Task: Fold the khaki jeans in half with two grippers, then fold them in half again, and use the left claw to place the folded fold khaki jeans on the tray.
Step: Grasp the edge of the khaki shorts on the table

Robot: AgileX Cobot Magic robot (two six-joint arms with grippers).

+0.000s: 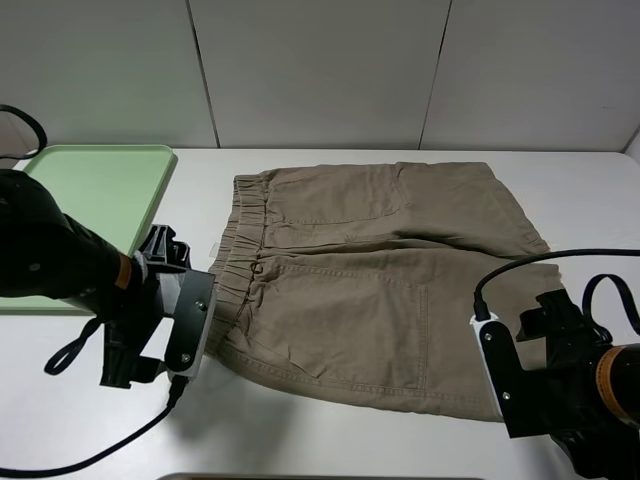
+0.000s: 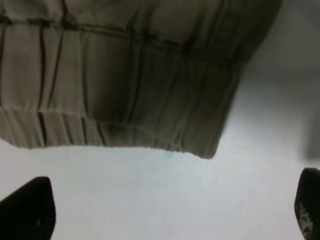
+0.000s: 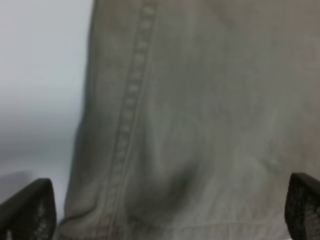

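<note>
The khaki jeans [image 1: 380, 270] lie spread flat on the white table, gathered waistband to the left and leg hems to the right. My left gripper [image 1: 200, 335] hovers just off the near corner of the waistband. In the left wrist view the left gripper [image 2: 167, 210] is open over bare table, and the waistband corner [image 2: 200, 125] lies just ahead of its fingertips [image 2: 27, 207]. My right gripper [image 1: 500, 375] sits at the near right leg hem. The right gripper [image 3: 167, 212] is open in its wrist view, fingertips [image 3: 30, 210] wide apart astride the cloth [image 3: 200, 100]. The pale-green tray [image 1: 100, 190] lies at the back left, with nothing on it.
A grey panelled wall runs behind the table. Black cables loop from both arms over the front of the table [image 1: 300, 440]. The tray's near edge is partly covered by the left arm.
</note>
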